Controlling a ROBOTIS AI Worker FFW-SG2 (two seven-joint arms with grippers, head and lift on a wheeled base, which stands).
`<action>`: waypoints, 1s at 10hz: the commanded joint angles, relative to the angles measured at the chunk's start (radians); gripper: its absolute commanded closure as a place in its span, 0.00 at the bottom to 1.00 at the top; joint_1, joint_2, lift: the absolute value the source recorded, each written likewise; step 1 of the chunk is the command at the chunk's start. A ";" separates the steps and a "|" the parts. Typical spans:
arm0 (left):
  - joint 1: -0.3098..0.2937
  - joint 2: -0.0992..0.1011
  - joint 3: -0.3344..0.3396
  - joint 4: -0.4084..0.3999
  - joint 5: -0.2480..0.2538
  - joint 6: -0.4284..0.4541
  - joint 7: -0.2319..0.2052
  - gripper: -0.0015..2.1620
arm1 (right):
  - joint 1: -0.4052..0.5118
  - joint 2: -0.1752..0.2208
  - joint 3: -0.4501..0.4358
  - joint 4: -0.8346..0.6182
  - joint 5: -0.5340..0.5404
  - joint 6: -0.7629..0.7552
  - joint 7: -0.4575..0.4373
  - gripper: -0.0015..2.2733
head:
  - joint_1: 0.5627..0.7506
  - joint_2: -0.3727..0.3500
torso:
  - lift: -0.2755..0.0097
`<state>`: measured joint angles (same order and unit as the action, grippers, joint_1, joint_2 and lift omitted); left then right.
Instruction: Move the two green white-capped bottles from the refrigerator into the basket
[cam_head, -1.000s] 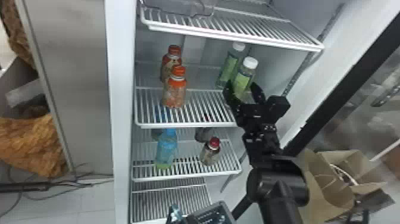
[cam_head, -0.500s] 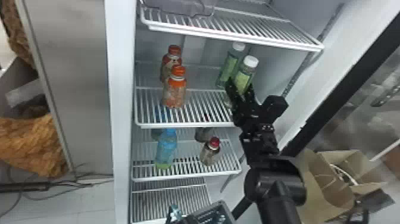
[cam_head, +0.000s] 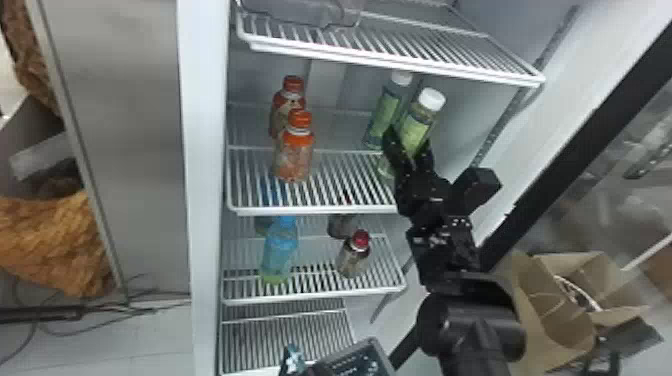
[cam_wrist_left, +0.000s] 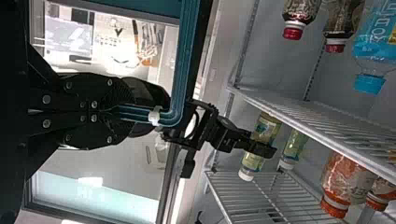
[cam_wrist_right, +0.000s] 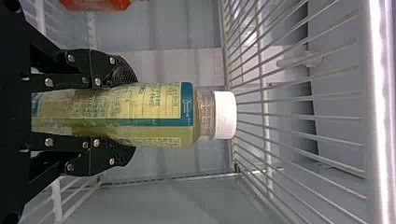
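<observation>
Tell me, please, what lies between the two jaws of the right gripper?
A green white-capped bottle lies between the jaws of the right gripper, as the right wrist view shows.

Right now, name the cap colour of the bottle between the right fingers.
White cap, clearest in the right wrist view.

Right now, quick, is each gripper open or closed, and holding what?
Left gripper: closed on a teal bar.
Right gripper: closed around the nearer green white-capped bottle.
</observation>
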<state>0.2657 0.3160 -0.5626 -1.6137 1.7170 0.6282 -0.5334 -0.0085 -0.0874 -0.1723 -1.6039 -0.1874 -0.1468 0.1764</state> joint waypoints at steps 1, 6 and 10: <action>0.002 0.000 0.000 0.000 0.000 0.000 0.000 0.56 | 0.060 0.000 0.003 -0.113 -0.016 0.090 0.000 0.47 | 0.70 0.03 | 0.95; 0.002 0.000 0.002 0.000 0.000 -0.002 0.000 0.56 | 0.271 -0.009 0.005 -0.469 -0.072 0.341 0.037 0.47 | 0.70 0.03 | 0.95; 0.002 0.002 0.000 0.000 0.000 0.000 0.000 0.56 | 0.480 -0.009 -0.021 -0.749 -0.096 0.468 0.063 0.47 | 0.70 0.03 | 0.95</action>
<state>0.2674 0.3176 -0.5610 -1.6137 1.7170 0.6265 -0.5338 0.4309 -0.0966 -0.1879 -2.3015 -0.2914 0.3040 0.2391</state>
